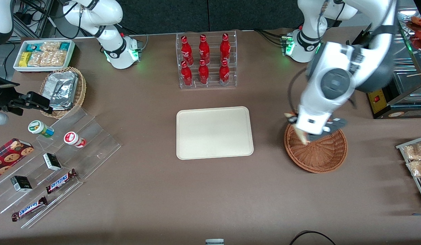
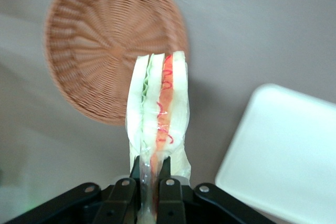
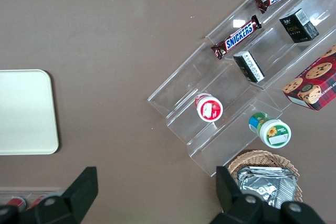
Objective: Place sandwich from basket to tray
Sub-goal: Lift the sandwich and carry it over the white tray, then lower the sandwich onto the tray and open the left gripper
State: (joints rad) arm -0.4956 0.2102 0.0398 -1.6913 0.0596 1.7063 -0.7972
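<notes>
A: Item one, nearest the front camera?
B: Basket, reddish-brown wicker, nothing lying in it, toward the working arm's end of the table.

A: Item two?
B: Gripper, above the basket's rim, on the edge toward the tray. Jaws narrow, clamped on the sandwich: white wedge, green and red layers showing, lifted clear of the wicker.

A: Item three?
B: Tray, cream, flat, mid-table, well apart from the basket.

A: Farthest?
B: Rack of red bottles.
</notes>
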